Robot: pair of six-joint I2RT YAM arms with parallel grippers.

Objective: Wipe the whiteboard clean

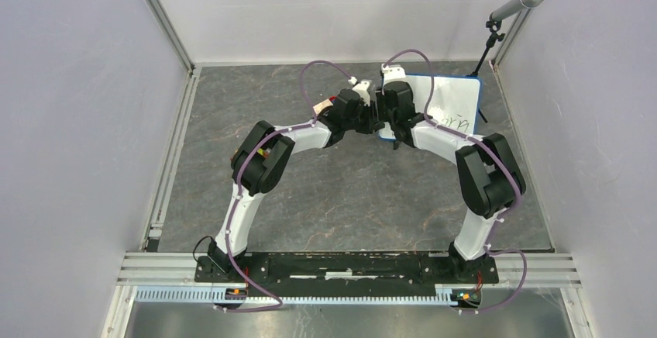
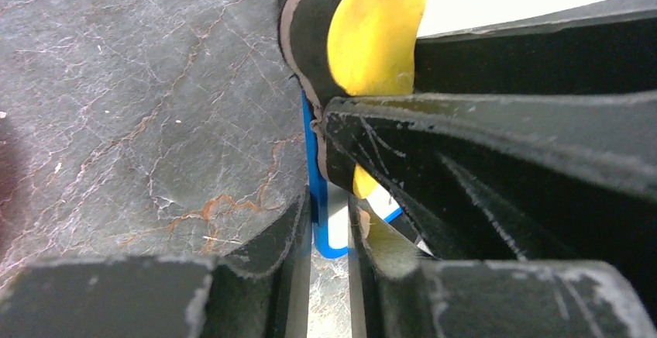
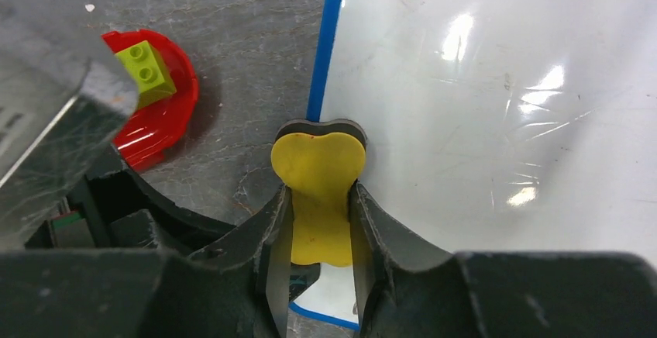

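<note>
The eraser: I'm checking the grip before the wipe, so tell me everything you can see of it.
The eraser is a small bone-shaped pad, yellow on one face with a dark, felt-like layer behind. The right gripper pinches its narrow waist between its jaws, yellow face toward the wrist camera. Its free end sits at the blue left rim of the whiteboard; whether it presses on the board cannot be told.

whiteboard (image 1: 453, 96): white, blue rim, rounded corners | pose: propped at a slant on a stand, far right | state: faint black handwriting (image 1: 448, 118) on near part, left part bare, glossy | eraser (image 3: 318, 169): yellow, bone-shaped, black felt backing, straddling the board's left rim
</note>
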